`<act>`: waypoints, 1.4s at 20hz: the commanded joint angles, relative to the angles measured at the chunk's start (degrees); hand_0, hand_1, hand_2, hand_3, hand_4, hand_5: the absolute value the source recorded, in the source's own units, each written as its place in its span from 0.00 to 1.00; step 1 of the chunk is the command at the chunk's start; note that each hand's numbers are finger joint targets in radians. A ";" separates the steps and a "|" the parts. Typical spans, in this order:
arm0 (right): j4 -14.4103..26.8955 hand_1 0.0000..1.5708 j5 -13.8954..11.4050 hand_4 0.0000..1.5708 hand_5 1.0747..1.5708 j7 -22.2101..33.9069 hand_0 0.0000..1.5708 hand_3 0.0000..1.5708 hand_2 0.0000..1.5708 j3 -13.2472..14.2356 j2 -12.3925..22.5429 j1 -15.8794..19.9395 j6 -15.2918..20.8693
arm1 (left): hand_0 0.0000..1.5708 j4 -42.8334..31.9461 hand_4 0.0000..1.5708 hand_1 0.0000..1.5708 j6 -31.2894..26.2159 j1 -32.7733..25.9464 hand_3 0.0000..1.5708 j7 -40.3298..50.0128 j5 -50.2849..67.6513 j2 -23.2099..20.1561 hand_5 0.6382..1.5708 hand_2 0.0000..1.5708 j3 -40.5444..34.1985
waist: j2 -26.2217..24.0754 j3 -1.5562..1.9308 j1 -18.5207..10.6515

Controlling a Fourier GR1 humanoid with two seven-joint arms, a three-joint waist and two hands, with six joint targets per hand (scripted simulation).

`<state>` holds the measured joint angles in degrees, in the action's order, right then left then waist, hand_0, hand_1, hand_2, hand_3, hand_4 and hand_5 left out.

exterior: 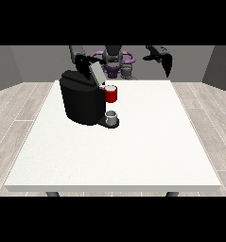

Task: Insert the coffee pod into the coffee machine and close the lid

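coffee machine black, on desk toward view's left, lid tilted up | coffee pod: cannot make out | red part at machine front, grey cup beneath | hand at view's left at lid, fingers unclear | hand at view's right raised, fingers hanging straight, holding nothing

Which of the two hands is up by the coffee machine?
The hand at the view's left, right above the coffee machine; the other hand hangs far off.
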<state>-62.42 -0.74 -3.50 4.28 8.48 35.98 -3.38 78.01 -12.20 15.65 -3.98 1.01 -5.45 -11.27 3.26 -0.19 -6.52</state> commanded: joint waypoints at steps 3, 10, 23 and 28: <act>2.77 0.00 -1.26 0.00 1.00 -1.08 0.00 0.00 0.00 -0.92 -1.68 1.53 0.41 | 0.00 -0.90 0.00 0.00 1.29 -0.54 0.00 -1.96 -0.34 0.31 1.00 0.00 0.99 | 1.14 0.18 0.08; 4.10 0.00 -3.22 0.07 1.00 2.22 0.00 0.00 0.00 -1.72 -2.38 6.58 2.30 | 0.00 -0.87 0.08 0.00 1.09 0.04 0.00 -1.61 1.26 -1.19 1.00 0.00 -0.37 | 1.38 0.17 -1.69; 6.28 0.00 -7.39 0.09 1.00 0.87 0.00 0.00 0.00 -3.31 -3.52 11.27 2.25 | 0.00 -1.25 0.00 0.00 1.12 -1.05 0.00 -2.50 1.60 -0.55 1.00 0.00 1.77 | 0.82 0.18 -1.57; 5.73 0.00 -6.65 0.02 1.00 0.22 0.00 0.00 0.00 -3.18 -4.71 13.25 1.42 | 0.00 0.74 0.13 0.00 2.32 -0.20 0.00 -2.82 0.00 0.46 1.00 0.00 3.85 | -0.31 0.18 -1.52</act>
<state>-56.32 -7.63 -3.24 1.08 4.74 47.51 -1.65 78.04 -11.24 15.22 -6.19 2.08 -6.07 -8.68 3.63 0.00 -8.20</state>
